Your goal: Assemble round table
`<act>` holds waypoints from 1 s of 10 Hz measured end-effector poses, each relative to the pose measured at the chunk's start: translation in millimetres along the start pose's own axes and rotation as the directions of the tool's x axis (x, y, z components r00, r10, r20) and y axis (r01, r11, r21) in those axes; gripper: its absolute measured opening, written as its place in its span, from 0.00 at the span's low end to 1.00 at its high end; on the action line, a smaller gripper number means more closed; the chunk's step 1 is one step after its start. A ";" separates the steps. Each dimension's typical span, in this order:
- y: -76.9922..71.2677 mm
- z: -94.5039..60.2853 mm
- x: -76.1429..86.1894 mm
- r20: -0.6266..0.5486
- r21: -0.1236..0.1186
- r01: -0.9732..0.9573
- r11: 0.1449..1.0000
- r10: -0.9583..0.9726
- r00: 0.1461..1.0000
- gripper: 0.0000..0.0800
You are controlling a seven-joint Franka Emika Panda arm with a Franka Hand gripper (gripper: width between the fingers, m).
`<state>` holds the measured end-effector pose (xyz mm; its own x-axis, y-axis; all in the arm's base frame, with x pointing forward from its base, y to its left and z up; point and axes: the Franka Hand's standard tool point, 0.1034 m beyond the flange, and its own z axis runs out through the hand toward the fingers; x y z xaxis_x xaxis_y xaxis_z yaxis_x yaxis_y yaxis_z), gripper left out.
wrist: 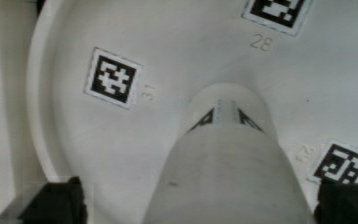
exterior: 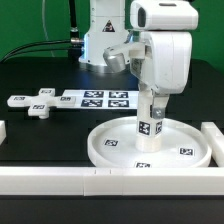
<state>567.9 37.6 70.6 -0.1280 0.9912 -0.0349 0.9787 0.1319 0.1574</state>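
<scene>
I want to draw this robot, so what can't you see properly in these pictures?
1. Exterior view: the gripper hides the top of the cylinder, so its grip cannot be told.
2. Wrist view: the cylinder is very close and blurred, and the picture's edges cut off the round disc.
3. Exterior view: the tags on the cross-shaped piece are too small to read.

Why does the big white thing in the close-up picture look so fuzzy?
Wrist view: the cylinder is very near the lens, so it blurs, while the disc and its tag look sharper; exterior view: even light, soft shadows, no strong glare.
</scene>
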 end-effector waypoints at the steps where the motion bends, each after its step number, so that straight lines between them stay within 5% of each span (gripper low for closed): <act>1: -1.2 0.6 0.2 0.003 0.002 0.020 1.000 -0.020 1.000 0.81; 3: -1.7 1.0 1.0 0.002 0.003 -0.003 1.000 0.003 1.000 0.78; 4: -4.7 2.4 1.0 0.003 0.014 -0.005 1.000 0.005 1.000 0.57; 10: -6.5 3.1 -0.3 0.008 0.029 -0.143 0.989 0.143 0.990 0.53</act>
<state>562.0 36.4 66.5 0.0143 0.9997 -0.0196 0.9912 -0.0116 0.1320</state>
